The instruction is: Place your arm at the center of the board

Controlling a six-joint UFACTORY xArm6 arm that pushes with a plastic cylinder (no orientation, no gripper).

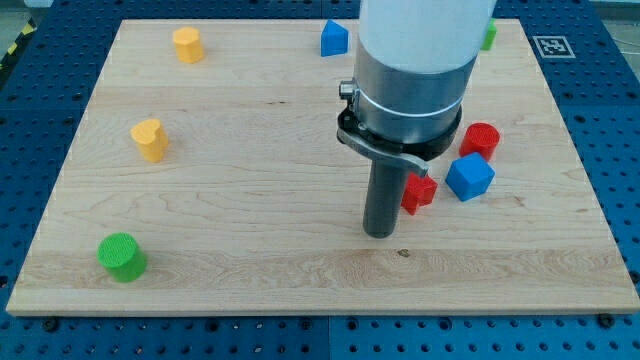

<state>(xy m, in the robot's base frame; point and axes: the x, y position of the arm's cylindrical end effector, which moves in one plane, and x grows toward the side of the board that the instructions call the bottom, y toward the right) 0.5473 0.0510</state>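
Note:
My tip (380, 233) rests on the wooden board (250, 200), right of and below the board's middle. A small red block (420, 190) lies just right of the rod, close to it. A blue cube (470, 177) sits right of that block, and a red cylinder (480, 139) above the cube. The arm's wide body hides the board behind it at the view's top.
A yellow hexagonal block at the top left, a yellow heart-shaped block (149, 139) at the left, a green cylinder (122, 257) at the bottom left. A blue block (333, 38) at the top middle. A green block (488, 36) peeks out at the top right.

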